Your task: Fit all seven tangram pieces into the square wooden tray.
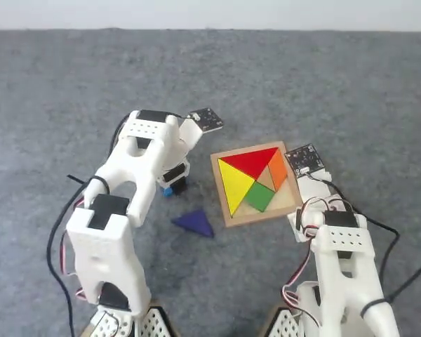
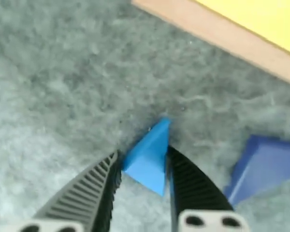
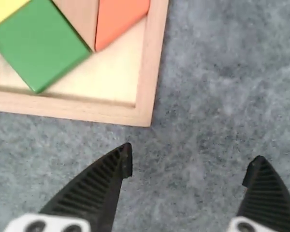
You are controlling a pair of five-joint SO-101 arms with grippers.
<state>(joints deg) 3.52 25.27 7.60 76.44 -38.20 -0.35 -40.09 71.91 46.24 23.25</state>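
While the square wooden tray [image 1: 222, 193] sits slightly turned on the grey, carpet-covered tabletop [image 1: 91, 91], we see a small light blue piece [image 2: 150, 157] gripped in the left hand [image 2: 142, 155]. The dark ribbed fingers [image 2: 104, 181] are drawn narrow against its two faces. Its long axis runs along the fingers, and its sharp corner juts past their tips toward the tray's pale rim [image 2: 217, 34]. From above, a bit of that piece [image 1: 168, 191] shows under the left hand, left of the tray and apart from it; we cannot tell whether it touches the tabletop. A dark blue triangle [image 1: 195, 222] lies flat between the two arms, near the tray's closest left corner but clear of it, its apex aimed away from the arm bases. Inside the tray a red triangle [image 1: 256, 161] fills the far side, a yellow triangle [image 1: 233, 184] the left, an orange piece [image 1: 278, 168] lies along the right edge, and a green square [image 1: 260, 196] sits toward the near side. The right hand [image 3: 192, 155] is spread wide and holds nothing, hovering over bare tabletop just outside a tray corner [image 3: 152, 63]. Between the green square [image 3: 36, 46] and that corner the tray floor is uncovered, leaving open room along two rim edges.
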